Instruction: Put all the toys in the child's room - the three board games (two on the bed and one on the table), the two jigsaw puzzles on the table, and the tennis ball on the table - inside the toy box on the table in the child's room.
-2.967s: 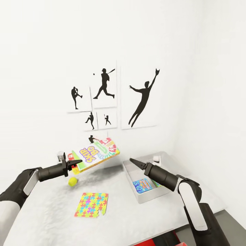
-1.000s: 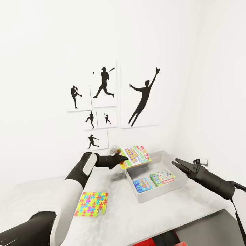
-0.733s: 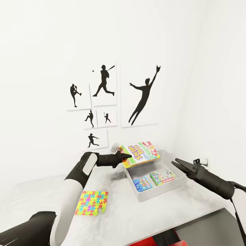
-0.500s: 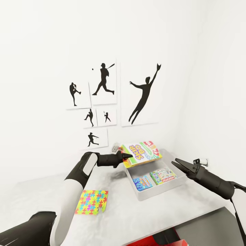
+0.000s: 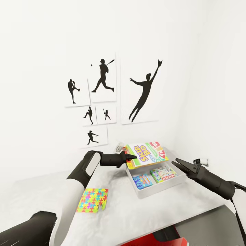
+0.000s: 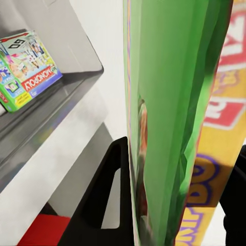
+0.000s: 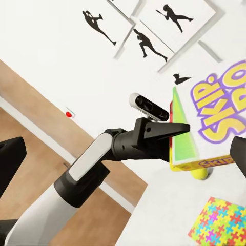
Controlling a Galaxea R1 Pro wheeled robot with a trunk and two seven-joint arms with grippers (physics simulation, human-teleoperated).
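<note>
Carried further right since three seconds ago, Skip-Bo board game (image 5: 145, 154) now hangs over the far part of the toy box (image 5: 160, 186), clamped at its edge by the left gripper (image 5: 129, 157); earlier it hovered over open table beside the tennis ball. Right gripper (image 5: 177, 164) waits at the box's 3 o'clock, fingers apart, holding nothing. Two boxed games (image 5: 153, 176) already lie flat inside. Jigsaw puzzle (image 5: 92, 200) lies flat on the table at the box's 8 o'clock, well apart. Tennis ball (image 7: 201, 174) peeks under the held game in the right wrist view. Judged roughly half done: this game, puzzle and ball remain. White table (image 5: 143, 218), white walls, baseball silhouette prints (image 5: 143, 92) at 12 o'clock.
</note>
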